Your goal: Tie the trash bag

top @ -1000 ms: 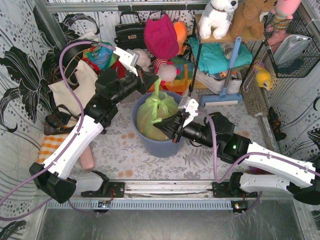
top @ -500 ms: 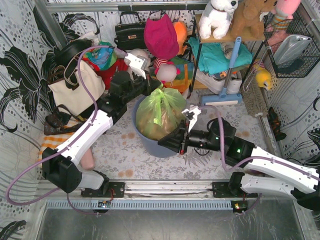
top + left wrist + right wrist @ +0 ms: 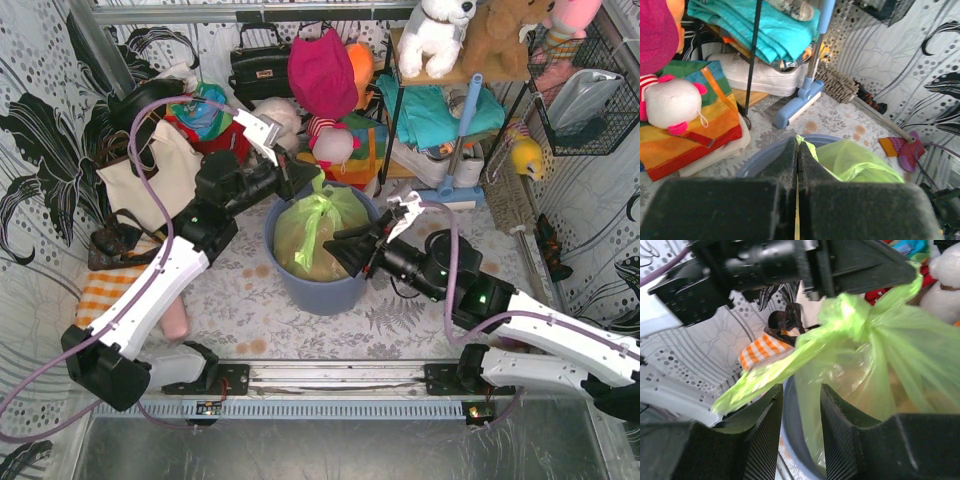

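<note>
Table: covered in a floral cloth, with both arms reaching in from the near edge towards the middle.
Tote bag: cream with dark straps, it stood at the far left, well apart from the bin.
Bin: round and blue-grey, it stood upright mid-table between the two grippers; its rim curved just below the left fingers in the left wrist view.
Trash bag: light green and translucent, it sat inside the bin and bulged above the rim, with tan contents showing through. Its neck was gathered into a knot on top, and one flat tail trailed off to the side.
Left gripper: at the far rim of the bin, just above the bag's top. Its jaws were pressed together on a thin green strip of the bag, which ran up between the pads.
Right gripper: at the bag's right flank, pointing at it. Its fingers stood a narrow gap apart with nothing between them; the loose tail hung free beyond the fingertips.
</note>
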Action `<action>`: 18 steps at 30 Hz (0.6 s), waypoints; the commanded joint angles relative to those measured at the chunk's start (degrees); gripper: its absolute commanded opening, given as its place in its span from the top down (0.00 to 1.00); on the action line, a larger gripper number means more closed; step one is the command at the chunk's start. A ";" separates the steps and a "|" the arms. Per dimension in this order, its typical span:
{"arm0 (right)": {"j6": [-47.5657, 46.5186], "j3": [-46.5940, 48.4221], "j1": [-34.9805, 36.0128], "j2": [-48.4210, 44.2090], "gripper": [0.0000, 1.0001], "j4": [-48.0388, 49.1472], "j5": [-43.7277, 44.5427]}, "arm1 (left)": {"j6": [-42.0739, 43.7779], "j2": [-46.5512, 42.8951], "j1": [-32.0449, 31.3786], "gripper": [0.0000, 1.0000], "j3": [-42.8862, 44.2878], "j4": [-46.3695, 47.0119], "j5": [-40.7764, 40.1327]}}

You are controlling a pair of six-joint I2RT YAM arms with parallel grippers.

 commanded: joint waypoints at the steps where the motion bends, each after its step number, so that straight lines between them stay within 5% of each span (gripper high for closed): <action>1: 1.54 4.34 -0.15 3.27 0.65 0.92 5.54 | -1.32 -3.39 0.35 1.00 -0.68 2.63 4.40; 18: 10.95 2.92 -0.12 7.11 0.65 10.01 -3.21 | -1.92 -4.73 0.35 1.00 -0.96 1.96 5.80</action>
